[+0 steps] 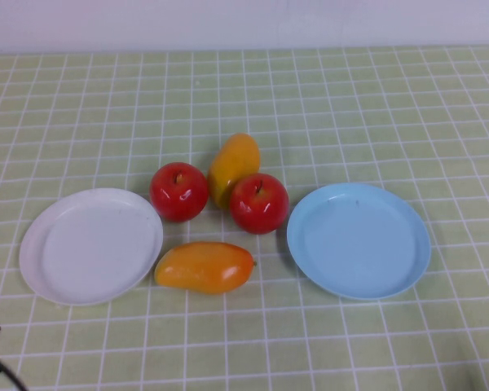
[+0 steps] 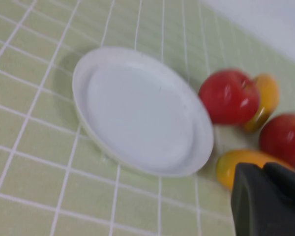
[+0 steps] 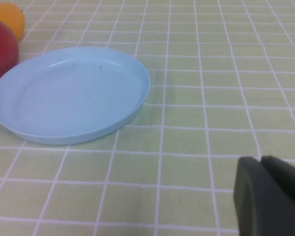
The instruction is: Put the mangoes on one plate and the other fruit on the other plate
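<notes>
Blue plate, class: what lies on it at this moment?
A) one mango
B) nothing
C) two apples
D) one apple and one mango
B: the blue plate is bare, and both mangoes and both apples lie on the table between it and the white plate.

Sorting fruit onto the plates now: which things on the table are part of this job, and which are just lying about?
Part of the job:
- two mangoes
- two apples
- white plate, empty
- blue plate, empty
- left pincer, shut, near the white plate
- right pincer, shut, near the blue plate

Lying about:
- nothing; only the tablecloth
</notes>
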You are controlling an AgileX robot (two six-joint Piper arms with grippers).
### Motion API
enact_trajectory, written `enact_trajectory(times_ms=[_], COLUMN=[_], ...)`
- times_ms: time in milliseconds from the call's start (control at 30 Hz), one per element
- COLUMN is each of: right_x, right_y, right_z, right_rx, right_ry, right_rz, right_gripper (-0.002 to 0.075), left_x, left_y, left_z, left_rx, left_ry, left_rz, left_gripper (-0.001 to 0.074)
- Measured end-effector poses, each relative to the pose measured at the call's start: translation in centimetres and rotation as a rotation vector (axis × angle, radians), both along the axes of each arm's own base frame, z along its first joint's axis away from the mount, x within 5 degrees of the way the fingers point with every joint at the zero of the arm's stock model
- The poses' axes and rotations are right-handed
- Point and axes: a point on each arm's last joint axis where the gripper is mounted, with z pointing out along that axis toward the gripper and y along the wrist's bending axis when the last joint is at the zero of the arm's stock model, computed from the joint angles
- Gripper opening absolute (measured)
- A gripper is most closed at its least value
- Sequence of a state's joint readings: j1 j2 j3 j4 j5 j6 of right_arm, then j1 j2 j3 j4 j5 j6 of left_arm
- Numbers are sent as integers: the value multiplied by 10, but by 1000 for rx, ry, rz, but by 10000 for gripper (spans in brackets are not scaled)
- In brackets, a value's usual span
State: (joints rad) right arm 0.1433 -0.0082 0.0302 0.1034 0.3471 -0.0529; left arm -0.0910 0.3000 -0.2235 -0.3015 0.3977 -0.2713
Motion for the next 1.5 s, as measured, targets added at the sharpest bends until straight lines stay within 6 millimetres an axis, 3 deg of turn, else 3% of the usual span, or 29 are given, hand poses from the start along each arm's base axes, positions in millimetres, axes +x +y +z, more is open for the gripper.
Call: enact_trajectory(times_ms=[133,267,700,1233,1333,1500], right_x=[0,0,0,0,0,0], right_y=[0,0,0,0,0,0], right_z=[0,0,0,0,0,0], right_rx=[0,0,2,4,4,4], right_ry=[0,0,0,1,1,1], right_rz=[0,0,0,0,0,0], right_gripper=[-16,-17,-16,-16,-16,-16], left_x=[12,21,24,23,29,52], left_y=[-3,-5,-4,-6,-8,-16], left_z=[13,19,27,27,34,67], left_rx=[122,215,267,270,275,331], left_ry=[89,59,-33,-4,54,193], left_rz=[-77,-130,-136,-155,-194,-325], left_gripper=[0,0,0,0,0,0])
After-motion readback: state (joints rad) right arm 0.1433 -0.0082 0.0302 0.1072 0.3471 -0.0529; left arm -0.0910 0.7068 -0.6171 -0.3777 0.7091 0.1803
